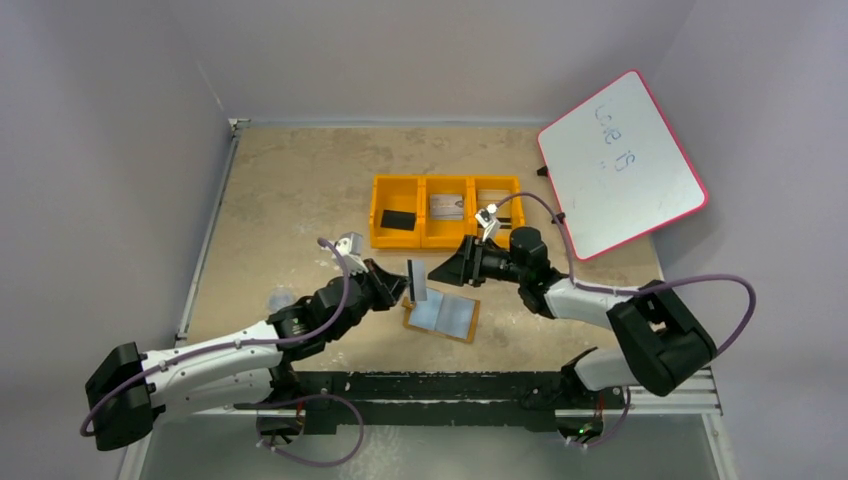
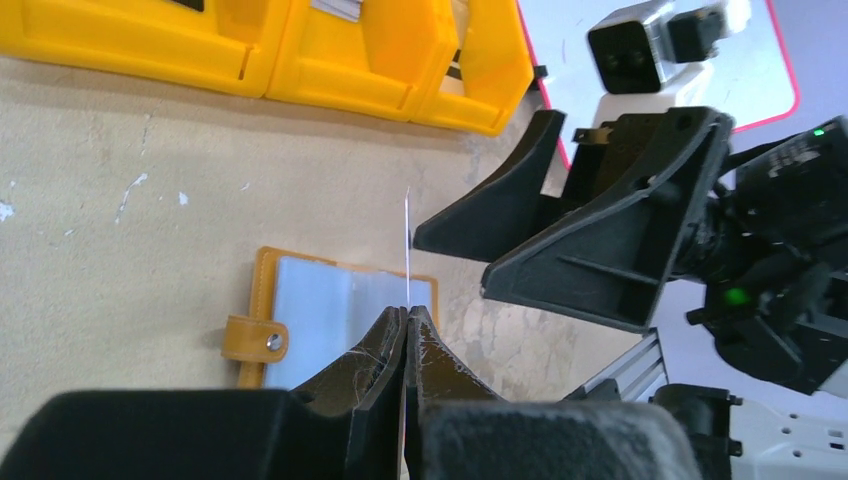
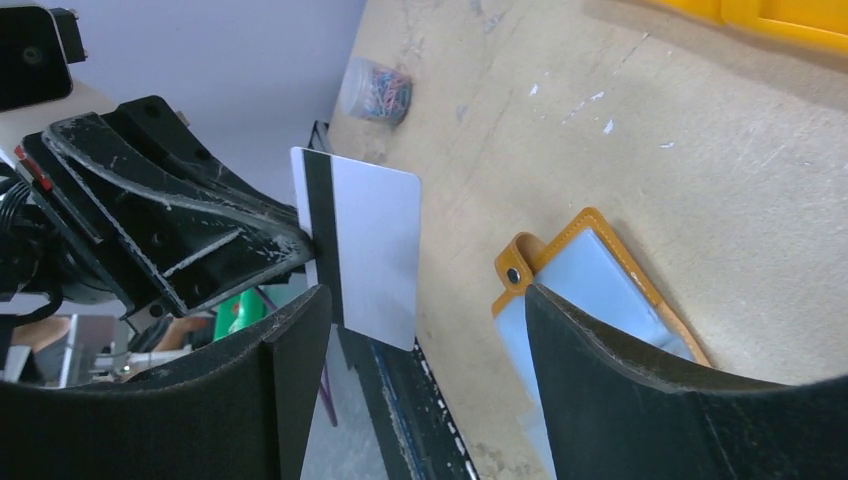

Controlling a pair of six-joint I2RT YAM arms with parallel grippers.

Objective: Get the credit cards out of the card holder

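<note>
My left gripper [image 1: 398,285] is shut on a pale credit card [image 1: 417,280] with a black stripe and holds it upright above the table. The card shows edge-on in the left wrist view [image 2: 407,245] and face-on in the right wrist view [image 3: 365,250]. The tan card holder [image 1: 441,316] lies open on the table just below it, pale blue pockets up; it also shows in the left wrist view [image 2: 300,300] and the right wrist view [image 3: 590,275]. My right gripper [image 1: 447,270] is open, its fingers [image 3: 290,350] facing the card from the right.
An orange three-compartment tray [image 1: 445,210] stands behind, with a black block [image 1: 398,219] on the left and cards [image 1: 447,206] in the middle and right bins. A pink-rimmed whiteboard [image 1: 620,165] leans at the right. A cup of clips [image 3: 377,92] sits at the left.
</note>
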